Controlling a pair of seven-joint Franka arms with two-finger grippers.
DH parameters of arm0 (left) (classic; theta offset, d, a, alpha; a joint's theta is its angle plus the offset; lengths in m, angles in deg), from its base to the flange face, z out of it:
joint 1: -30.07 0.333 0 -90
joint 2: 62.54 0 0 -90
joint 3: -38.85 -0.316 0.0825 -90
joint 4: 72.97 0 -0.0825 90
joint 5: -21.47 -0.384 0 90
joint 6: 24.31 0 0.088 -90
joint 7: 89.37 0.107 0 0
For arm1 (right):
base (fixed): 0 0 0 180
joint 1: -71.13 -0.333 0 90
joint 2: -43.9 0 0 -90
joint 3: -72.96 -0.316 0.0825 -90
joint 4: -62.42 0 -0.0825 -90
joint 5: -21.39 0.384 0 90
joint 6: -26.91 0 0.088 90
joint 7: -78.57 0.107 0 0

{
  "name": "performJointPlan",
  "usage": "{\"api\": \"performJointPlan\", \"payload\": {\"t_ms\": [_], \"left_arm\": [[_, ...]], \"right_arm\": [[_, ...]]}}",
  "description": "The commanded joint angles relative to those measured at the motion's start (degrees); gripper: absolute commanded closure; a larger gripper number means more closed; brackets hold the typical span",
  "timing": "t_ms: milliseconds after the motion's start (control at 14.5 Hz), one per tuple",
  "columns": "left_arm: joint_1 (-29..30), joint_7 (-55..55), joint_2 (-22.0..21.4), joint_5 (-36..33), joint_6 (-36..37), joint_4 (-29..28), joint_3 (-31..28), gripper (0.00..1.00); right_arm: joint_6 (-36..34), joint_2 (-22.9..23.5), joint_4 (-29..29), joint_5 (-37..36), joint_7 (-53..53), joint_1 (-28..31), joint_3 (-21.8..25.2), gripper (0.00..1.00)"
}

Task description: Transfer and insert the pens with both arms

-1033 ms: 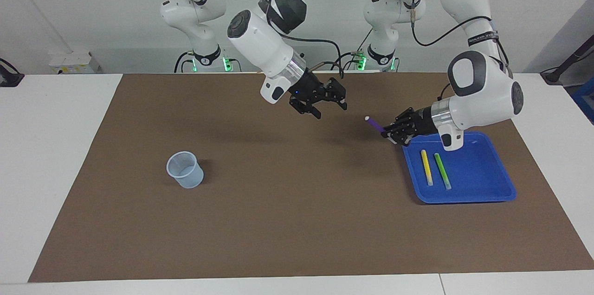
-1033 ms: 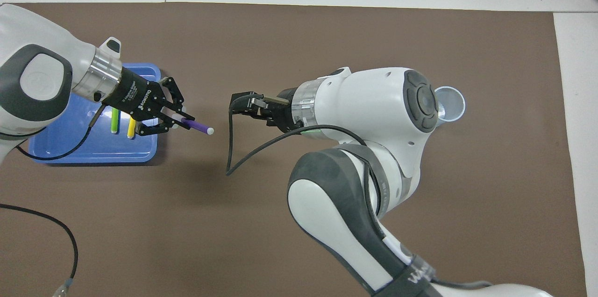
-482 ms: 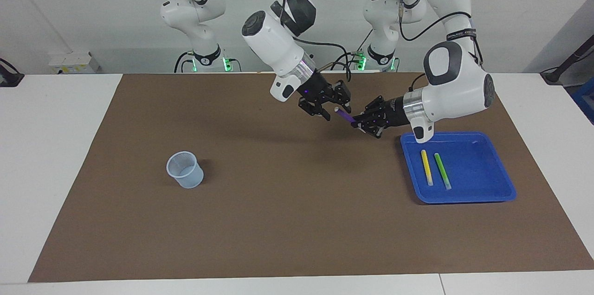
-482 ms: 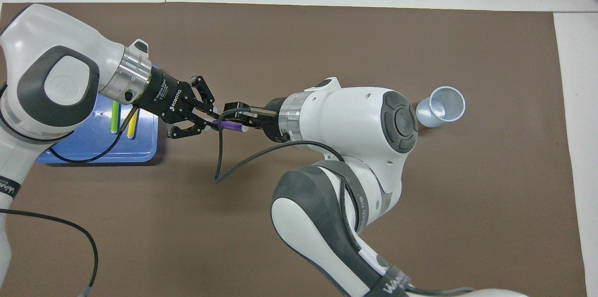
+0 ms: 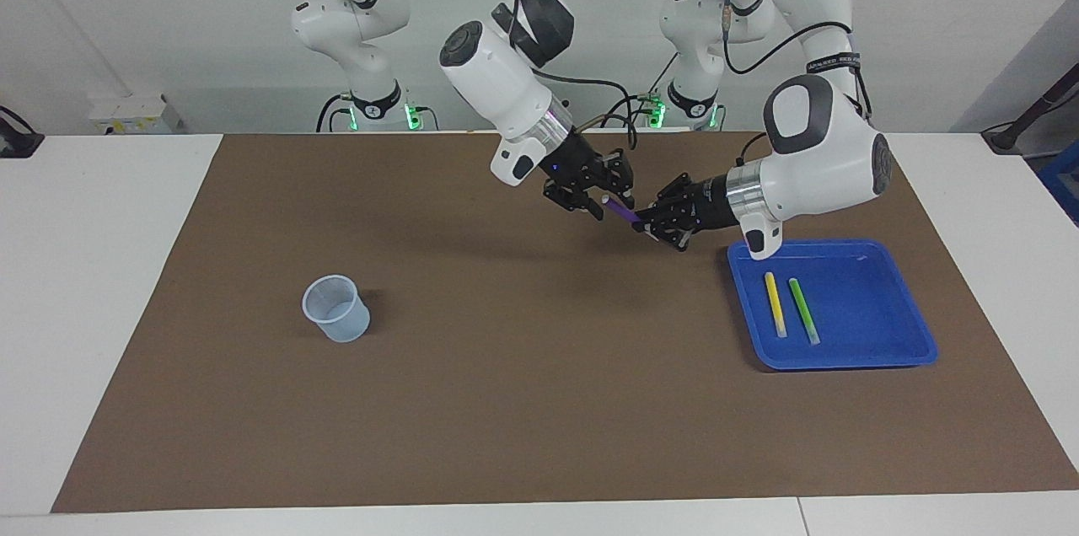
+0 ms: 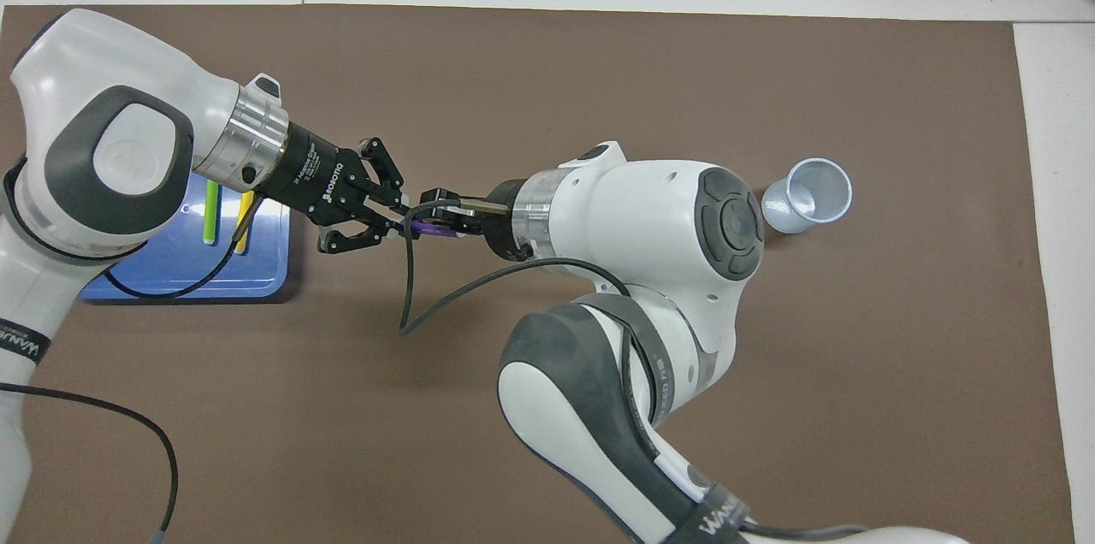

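- The pale cup [image 5: 336, 308] stands upright on the brown mat [image 5: 506, 401], well apart from the blue tray [image 5: 893, 300], toward the right arm's end of the surface. It looks light. My guess is that a pen lowered off-centre or at a slant could catch its rim and tip it.
- The right end effector [image 5: 603, 197] hangs over the mat near the tray, at the pale tip of the purple pen [image 5: 622, 212]. I cannot tell whether it has clamped the pen or only brackets it.
- The purple pen is in the air, tilted, bridging the two end effectors, clear of the tray. Only a short length shows between them, so the taking grip has little to bite on. A hold on the tip alone could let the pen swivel or slide.
- The left end effector [image 5: 653, 224] is clenched on the purple pen's lower end, over the mat just beside the tray. If it lets go before the other side is firm, the pen likely drops onto the mat. If both pull while clamped, the pen may twist askew, or the close-set linkages may knock together.
- The yellow pen [image 5: 775, 304] and the green pen [image 5: 803, 310] lie side by side in the tray, not touching.
- Writing: "ROBOTIQ" in white on the left end effector's black body [image 6: 316, 176]. A dark band on the right arm [image 6: 727, 518] carries white letters beginning "WAN"; the rest is unreadable.
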Motion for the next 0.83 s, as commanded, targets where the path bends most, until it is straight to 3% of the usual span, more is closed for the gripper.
{"api": "performJointPlan", "payload": {"t_ms": [0,344,413,551,758], "left_arm": [[-1.06,-1.21,-1.66,1.4,-1.75,-2.13,-0.92,1.0],[-1.06,-1.3,-1.66,1.4,-1.93,-2.05,-0.92,1.0],[-1.06,-1.56,-1.66,1.4,-2.1,-1.96,-0.83,1.0],[-1.5,-2.35,-1.66,1.4,-2.28,-1.96,-0.92,1.0],[-2.63,-3.58,-1.66,1.49,-3.15,-1.7,-0.92,1.0]], "right_arm": [[0.39,-0.24,-0.61,-0.93,0.0,0.18,-0.28,0.48],[0.3,-0.25,-0.52,-0.93,0.0,0.18,-0.28,0.56],[0.3,-0.25,-0.52,-0.93,0.0,0.18,-0.28,0.61],[0.3,-0.25,-0.35,-0.93,-0.17,0.18,-0.28,0.83],[0.21,-0.16,-0.26,-0.94,-0.26,0.18,-0.28,0.93]]}}
